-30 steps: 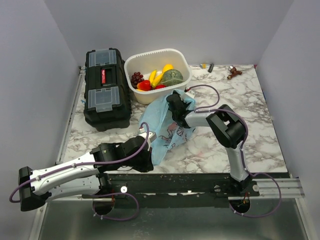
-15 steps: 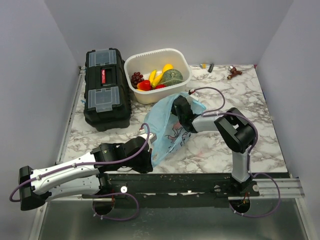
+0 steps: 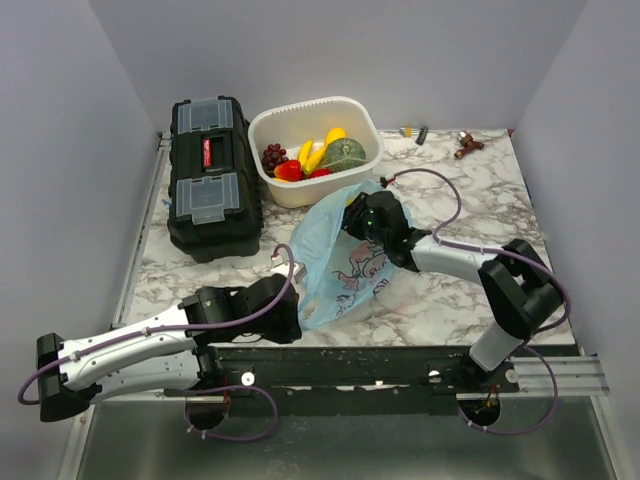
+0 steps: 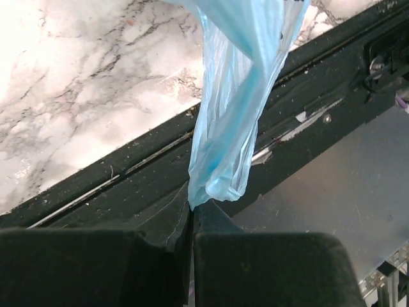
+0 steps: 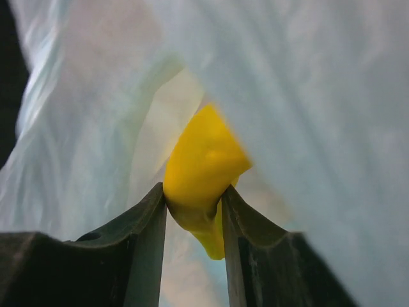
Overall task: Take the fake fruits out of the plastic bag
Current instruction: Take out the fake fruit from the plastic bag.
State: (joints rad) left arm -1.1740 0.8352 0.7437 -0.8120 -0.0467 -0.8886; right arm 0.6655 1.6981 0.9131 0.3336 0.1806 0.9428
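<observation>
Yellow plastic fruit (image 5: 204, 160) sits pinched by the right gripper (image 5: 193, 206) inside the thin blue bag (image 3: 335, 265), which the left gripper (image 4: 193, 217) clamps steady.

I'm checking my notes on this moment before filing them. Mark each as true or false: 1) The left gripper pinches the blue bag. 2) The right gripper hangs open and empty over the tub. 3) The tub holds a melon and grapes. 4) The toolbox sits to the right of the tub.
1) True. The left gripper is shut on a fold of the blue bag.
2) False. The right gripper is inside the bag, shut on a yellow piece.
3) True. The white tub holds a green melon and purple grapes.
4) False. The black toolbox sits to the tub's left.
</observation>
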